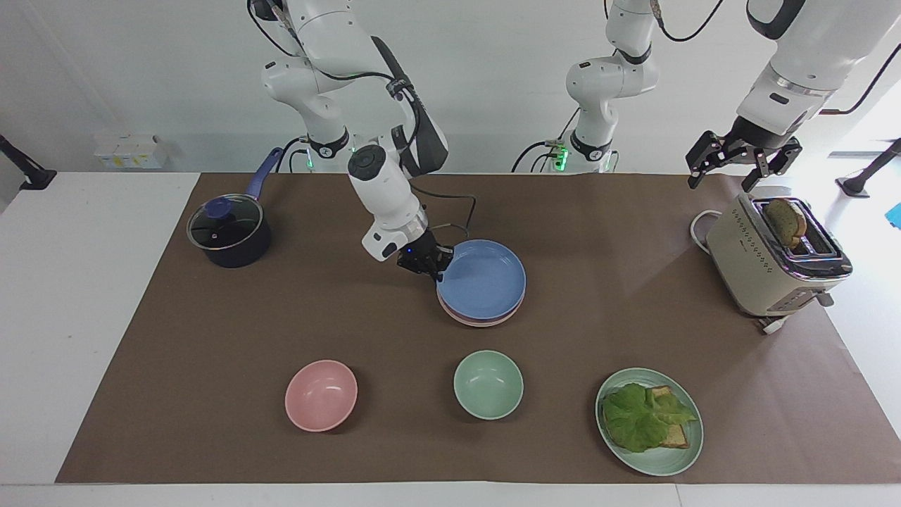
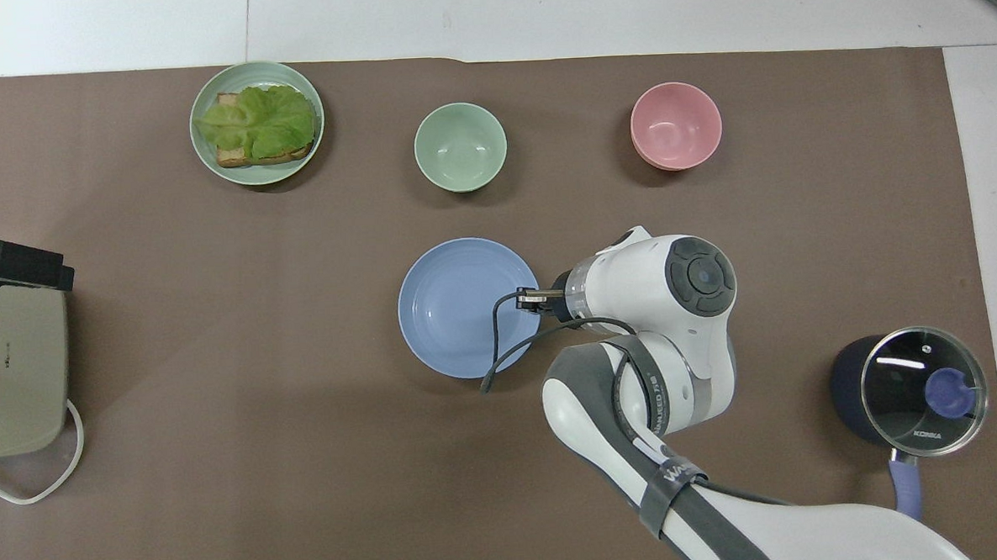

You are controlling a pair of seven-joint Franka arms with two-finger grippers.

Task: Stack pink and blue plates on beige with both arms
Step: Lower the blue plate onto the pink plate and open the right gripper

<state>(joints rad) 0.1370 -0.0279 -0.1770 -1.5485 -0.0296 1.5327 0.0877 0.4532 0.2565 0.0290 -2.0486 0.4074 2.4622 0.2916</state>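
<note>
Right claw clenched on blue plate rim atop pink plate — hasty release could shift stack; left claw released, over toaster.
</note>
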